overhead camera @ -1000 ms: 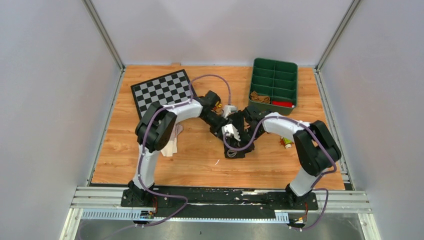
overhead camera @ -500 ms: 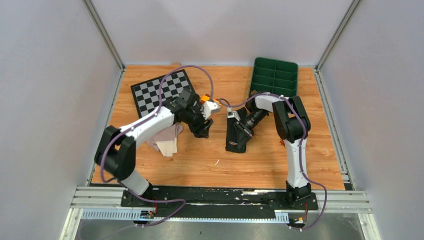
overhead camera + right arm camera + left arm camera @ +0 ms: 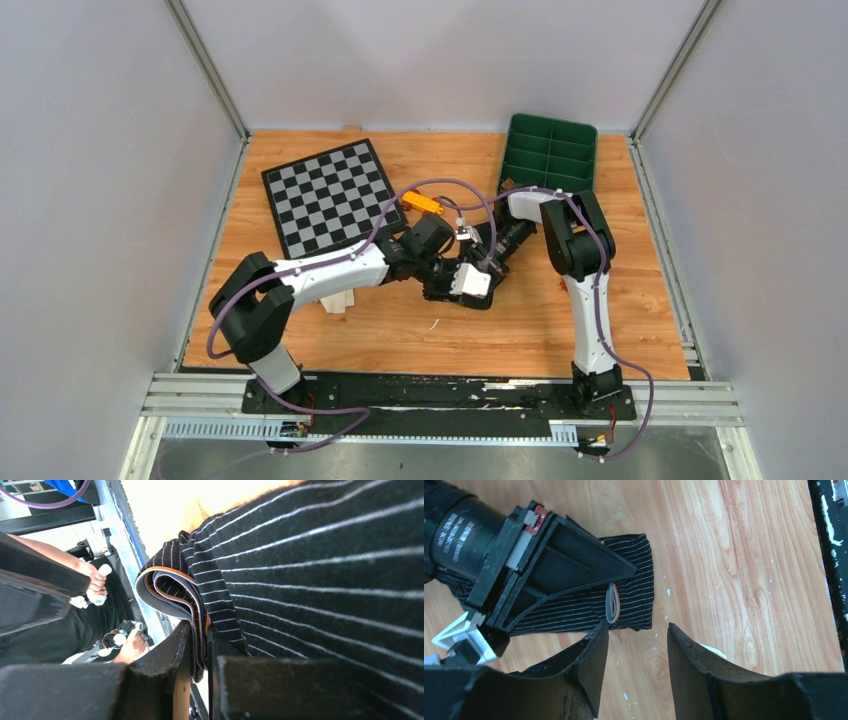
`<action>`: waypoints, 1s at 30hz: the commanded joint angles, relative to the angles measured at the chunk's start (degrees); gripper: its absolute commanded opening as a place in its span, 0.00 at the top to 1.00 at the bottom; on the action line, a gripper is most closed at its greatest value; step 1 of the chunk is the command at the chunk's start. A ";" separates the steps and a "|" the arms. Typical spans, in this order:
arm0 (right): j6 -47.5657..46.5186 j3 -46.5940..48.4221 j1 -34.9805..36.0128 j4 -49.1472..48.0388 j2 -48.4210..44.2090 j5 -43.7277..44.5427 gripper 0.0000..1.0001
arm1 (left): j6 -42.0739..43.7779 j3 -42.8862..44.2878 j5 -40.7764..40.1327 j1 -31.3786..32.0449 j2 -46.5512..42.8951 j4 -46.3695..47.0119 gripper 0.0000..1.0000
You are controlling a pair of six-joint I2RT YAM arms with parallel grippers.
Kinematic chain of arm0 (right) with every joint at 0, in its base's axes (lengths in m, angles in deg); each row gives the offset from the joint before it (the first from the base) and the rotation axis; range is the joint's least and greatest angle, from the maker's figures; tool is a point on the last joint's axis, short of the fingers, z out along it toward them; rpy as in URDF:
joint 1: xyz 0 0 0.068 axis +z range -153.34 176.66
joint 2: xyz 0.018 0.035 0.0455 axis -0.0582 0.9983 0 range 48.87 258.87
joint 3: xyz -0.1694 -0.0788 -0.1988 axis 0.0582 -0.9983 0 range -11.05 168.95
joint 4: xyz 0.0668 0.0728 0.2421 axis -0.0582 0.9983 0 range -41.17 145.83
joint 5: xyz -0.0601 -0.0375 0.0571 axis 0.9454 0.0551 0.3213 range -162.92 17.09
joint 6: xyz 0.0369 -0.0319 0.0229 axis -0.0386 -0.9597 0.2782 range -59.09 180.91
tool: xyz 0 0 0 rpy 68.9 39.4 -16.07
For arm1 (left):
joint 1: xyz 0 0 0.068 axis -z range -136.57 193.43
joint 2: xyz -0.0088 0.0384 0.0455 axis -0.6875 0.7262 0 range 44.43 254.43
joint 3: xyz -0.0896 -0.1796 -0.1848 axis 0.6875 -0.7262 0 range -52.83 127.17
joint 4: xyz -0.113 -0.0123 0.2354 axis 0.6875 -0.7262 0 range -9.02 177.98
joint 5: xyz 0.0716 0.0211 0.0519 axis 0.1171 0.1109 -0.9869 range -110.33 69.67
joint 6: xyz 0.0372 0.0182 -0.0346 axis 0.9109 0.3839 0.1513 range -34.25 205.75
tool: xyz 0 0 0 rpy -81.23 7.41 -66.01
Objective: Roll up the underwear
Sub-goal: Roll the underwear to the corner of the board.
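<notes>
Top view, surroundings: a wood-grain tabletop (image 3: 400,340) carries a black-and-grey checkerboard mat (image 3: 325,195) at the far left and a dark green compartment tray (image 3: 550,150) at the far right.
Top view, arms: both reach to the middle of the table. The left gripper (image 3: 462,285) and the right gripper (image 3: 487,268) are close together over the black pinstriped cloth underwear (image 3: 483,299).
Top view, other garment: a pale pink-beige cloth piece (image 3: 338,303) lies on the wood beside the left arm, partly hidden by it.
Left wrist view, tool: the left fingers are spread apart with nothing between them. They hang over bare wood just beside the near edge of the black garment.
Left wrist view, garment: it lies flat on the table, with a grey-and-orange band loop showing at its folded edge. The right gripper's body rests on top of it.
Right wrist view, tool: the right fingers are clenched on the folded edge of the black garment, pinching its layered grey-and-orange waistband.
Right wrist view, garment: white pinstripes run across the cloth, which fills most of the view.
</notes>
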 commanded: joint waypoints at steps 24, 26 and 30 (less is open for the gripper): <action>-1.30 -0.70 0.08 -7.05 4.72 8.10 1.00 | 10.55 -2.56 -6.60 4.68 9.41 11.06 0.50; -1.54 -0.77 0.09 -6.91 4.66 8.05 1.00 | 11.06 -3.80 -8.20 4.70 10.01 13.15 0.48; -2.05 -0.61 0.09 -6.40 4.89 7.82 1.00 | 12.71 -4.69 -7.83 5.12 11.11 13.55 0.47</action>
